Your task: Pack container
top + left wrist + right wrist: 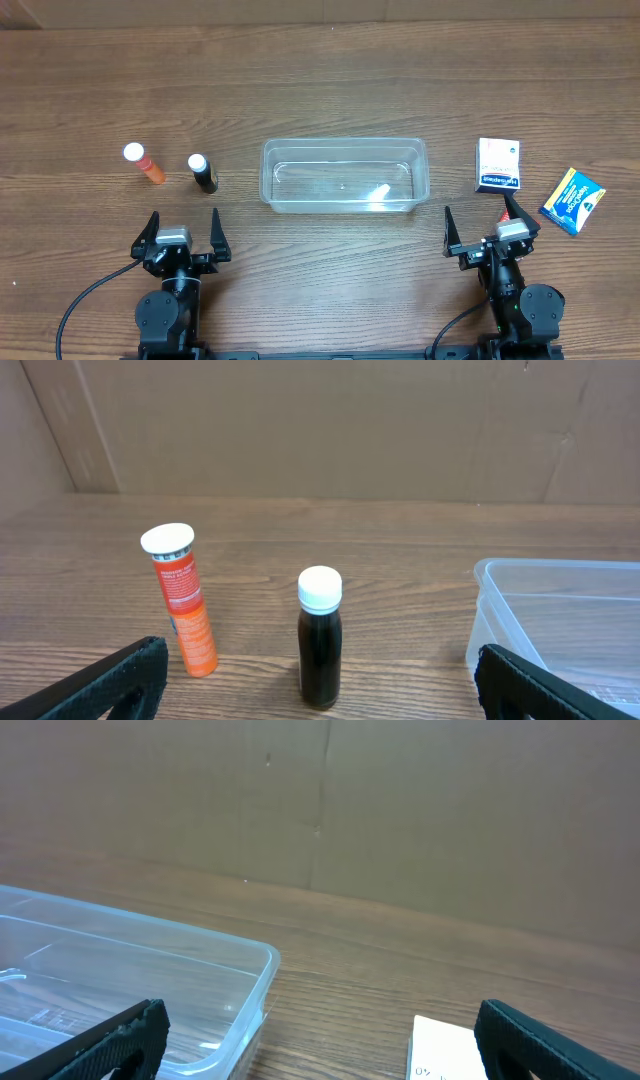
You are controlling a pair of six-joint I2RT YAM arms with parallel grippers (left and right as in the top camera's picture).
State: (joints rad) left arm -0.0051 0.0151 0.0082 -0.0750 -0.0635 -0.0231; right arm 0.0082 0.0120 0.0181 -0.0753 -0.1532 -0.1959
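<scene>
The clear plastic container [343, 175] sits empty at the table's middle; its corner shows in the left wrist view [560, 615] and the right wrist view [130, 970]. An orange tube [146, 163] with a white cap and a dark bottle [203, 173] with a white cap stand left of it, also in the left wrist view: the tube [182, 600], the bottle [320, 638]. A white and blue box [498, 165] and a blue packet [573, 200] lie right of it. My left gripper [182, 232] is open and empty, near the bottle. My right gripper [487, 226] is open and empty, near the box [440, 1048].
The wooden table [320, 80] runs to a brown cardboard wall [320, 420] at the back. Both arm bases sit at the front edge, with a black cable [85, 300] trailing from the left one.
</scene>
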